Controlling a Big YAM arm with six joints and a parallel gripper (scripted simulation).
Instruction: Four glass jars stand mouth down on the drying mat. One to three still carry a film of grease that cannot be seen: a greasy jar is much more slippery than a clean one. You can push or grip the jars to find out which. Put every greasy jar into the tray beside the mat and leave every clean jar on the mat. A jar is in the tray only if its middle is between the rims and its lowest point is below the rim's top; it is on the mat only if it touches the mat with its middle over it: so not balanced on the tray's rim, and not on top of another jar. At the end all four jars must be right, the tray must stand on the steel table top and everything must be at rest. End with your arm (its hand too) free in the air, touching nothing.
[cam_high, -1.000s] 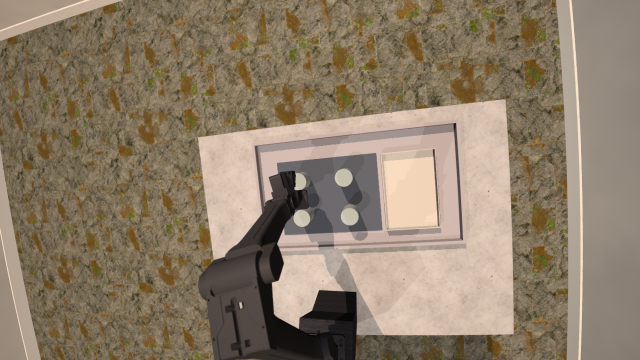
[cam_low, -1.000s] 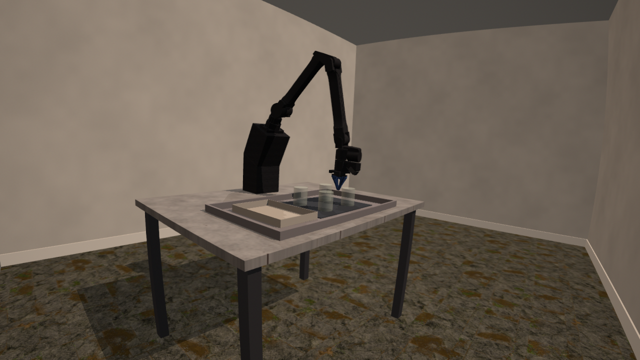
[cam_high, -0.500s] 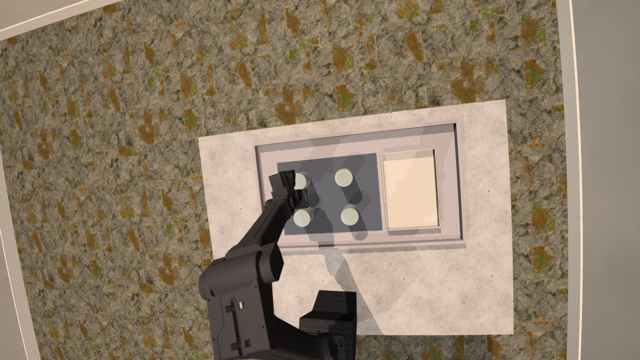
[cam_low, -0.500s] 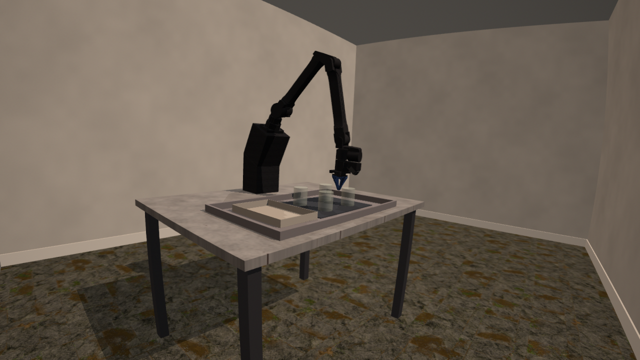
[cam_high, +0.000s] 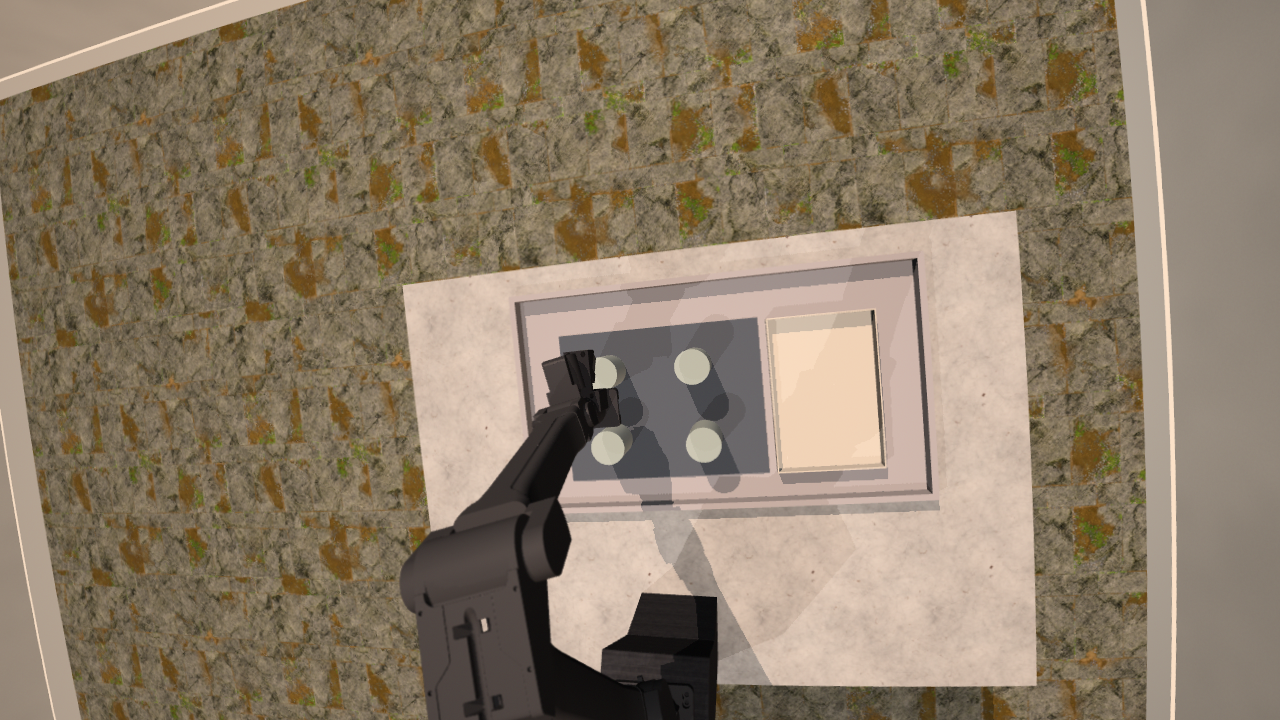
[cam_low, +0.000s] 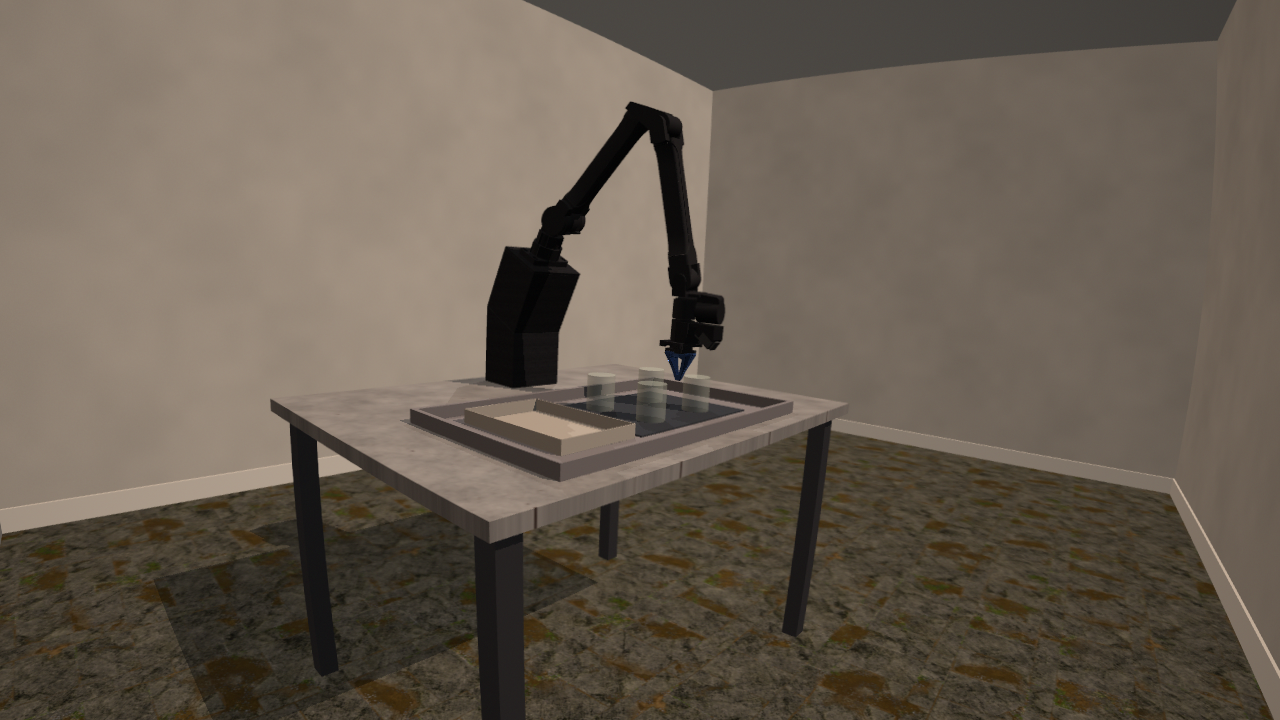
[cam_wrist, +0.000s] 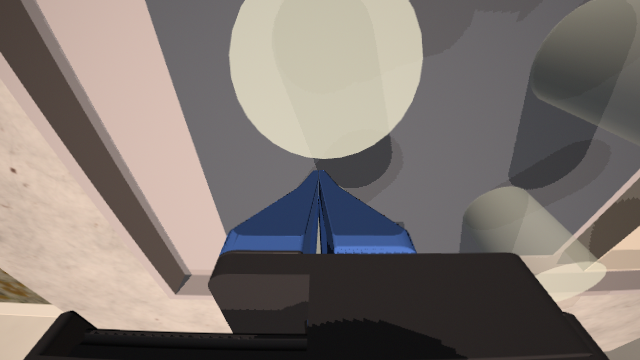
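Four jars in a square on the dark drying mat (cam_high: 742, 335), mouths down, long axes upright. At nine o'clock of the mat, end effector (cam_high: 597, 386) pinched together on nothing, tip just beside the far-left jar (cam_high: 610, 371), likely poised as a wedge for a slip-testing push. Near-left jar (cam_high: 612, 445), far-right jar (cam_high: 691, 365) and near-right jar (cam_high: 703, 442) apart from it. At three o'clock on the desk (cam_high: 975, 573), tray (cam_high: 879, 394) holding no jar.
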